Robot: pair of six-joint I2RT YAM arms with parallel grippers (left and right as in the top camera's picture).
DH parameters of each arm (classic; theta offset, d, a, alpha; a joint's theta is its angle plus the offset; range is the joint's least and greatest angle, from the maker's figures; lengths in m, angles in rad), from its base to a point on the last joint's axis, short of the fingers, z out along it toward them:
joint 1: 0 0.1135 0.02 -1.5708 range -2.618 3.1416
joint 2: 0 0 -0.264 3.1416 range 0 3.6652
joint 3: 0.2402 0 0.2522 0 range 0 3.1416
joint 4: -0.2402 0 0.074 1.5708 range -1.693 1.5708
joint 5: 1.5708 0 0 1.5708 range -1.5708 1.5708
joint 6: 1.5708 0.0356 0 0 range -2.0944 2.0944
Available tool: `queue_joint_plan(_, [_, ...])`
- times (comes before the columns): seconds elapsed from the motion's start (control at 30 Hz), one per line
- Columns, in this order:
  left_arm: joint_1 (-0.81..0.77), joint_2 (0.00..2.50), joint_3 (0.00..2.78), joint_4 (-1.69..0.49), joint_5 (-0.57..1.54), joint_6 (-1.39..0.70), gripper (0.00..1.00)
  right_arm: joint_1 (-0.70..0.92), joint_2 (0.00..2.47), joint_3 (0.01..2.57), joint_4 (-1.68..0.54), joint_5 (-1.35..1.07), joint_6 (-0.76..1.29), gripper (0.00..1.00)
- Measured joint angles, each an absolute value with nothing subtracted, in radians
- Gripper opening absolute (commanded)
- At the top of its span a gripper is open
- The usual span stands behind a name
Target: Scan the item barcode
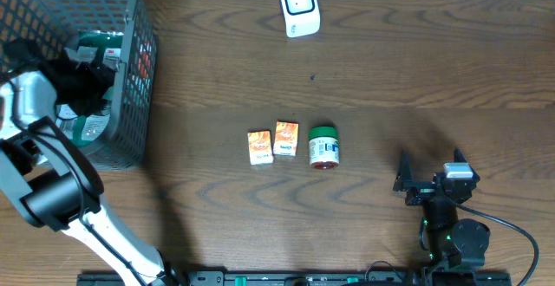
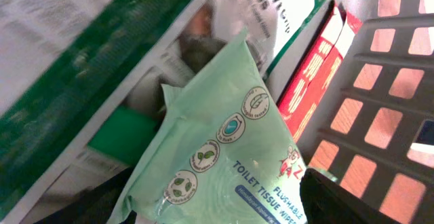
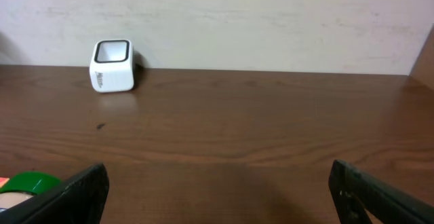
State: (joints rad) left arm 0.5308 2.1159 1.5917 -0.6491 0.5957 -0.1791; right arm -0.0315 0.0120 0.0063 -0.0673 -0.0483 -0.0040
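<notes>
Left gripper was down in the basket right by the green wipes pack, its jaws apart, right gripper sat wide apart, so I'd pinch the pack's edge squarely before lifting it toward the scanner.

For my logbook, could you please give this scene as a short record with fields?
left gripper: inside the grey mesh basket, facing a pale green pack of tissue wipes; jaws apart
right gripper: open, empty, over the brown wooden table
scanner: white box-shaped device at the far table edge
mid-table: two small orange cartons and one green-lidded jar, in a row
</notes>
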Motion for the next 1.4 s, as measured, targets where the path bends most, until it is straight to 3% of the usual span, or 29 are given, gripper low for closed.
queue_joint_plan(0.43, [0.368,2.121,1.589,-0.555,0.494,-0.179,0.77,-0.031,0.012,0.006,-0.068,-0.048,-0.004,0.99])
queue_joint_plan(1.1, [0.355,2.138,1.583,-0.476,0.465,-0.18,0.79,-0.031,0.012,0.006,-0.068,-0.048,-0.004,0.99])
queue_joint_plan(1.4, [0.36,2.157,1.583,-0.443,0.454,-0.188,0.45,-0.031,0.012,0.006,-0.067,-0.048,-0.004,0.99])
